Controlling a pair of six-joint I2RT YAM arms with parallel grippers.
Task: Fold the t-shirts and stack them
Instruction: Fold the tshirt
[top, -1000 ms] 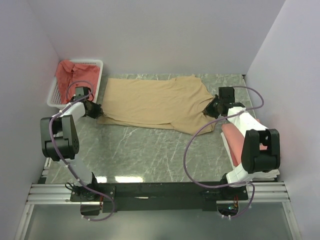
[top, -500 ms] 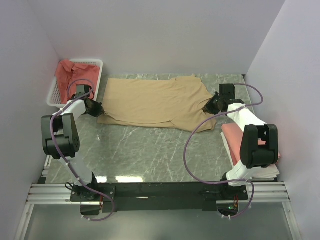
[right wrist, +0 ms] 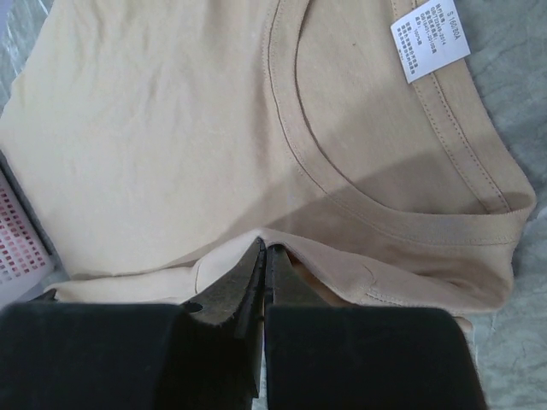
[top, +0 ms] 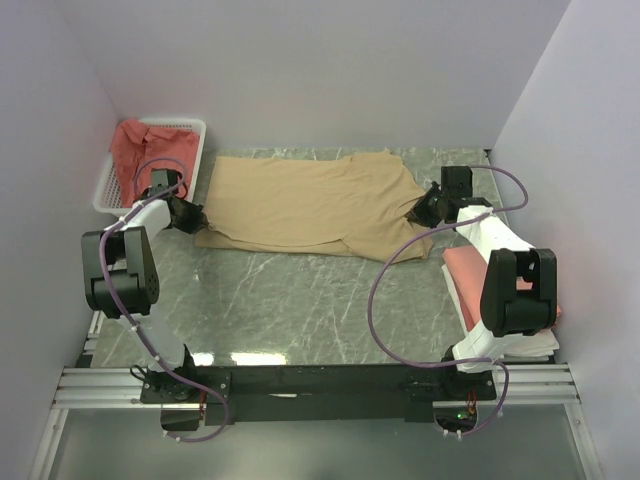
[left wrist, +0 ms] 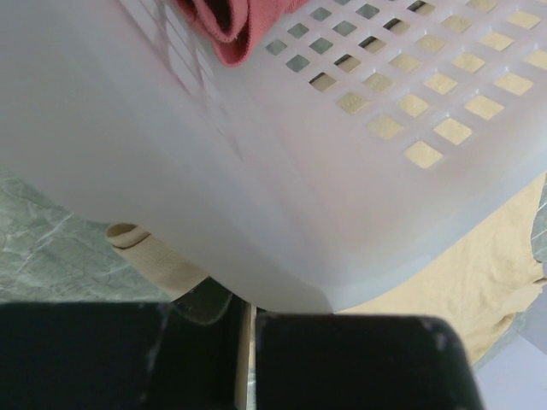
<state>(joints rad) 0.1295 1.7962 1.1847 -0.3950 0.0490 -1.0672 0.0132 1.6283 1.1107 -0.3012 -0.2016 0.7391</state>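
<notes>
Over the table (top: 300,300), a tan shirt (top: 300,200) lies spread, its two ends pinched by the left fingers (top: 188,217) and right fingers (top: 420,213). At the left wrist, only a thin hem (left wrist: 158,260) is clamped, hard against the basket (left wrist: 282,196), so it could slip or snag. At the right wrist, the grip sits on a fold below the collar (right wrist: 342,184), and a bunched layer may drag along.

The right gripper (top: 421,211) shifted slightly toward 12 o'clock, and its forearm moved up a little. The tan shirt (top: 300,203) stayed almost as it was. The left gripper (top: 190,214) crept toward 12 o'clock, and that arm's elbow moved up a little.
</notes>
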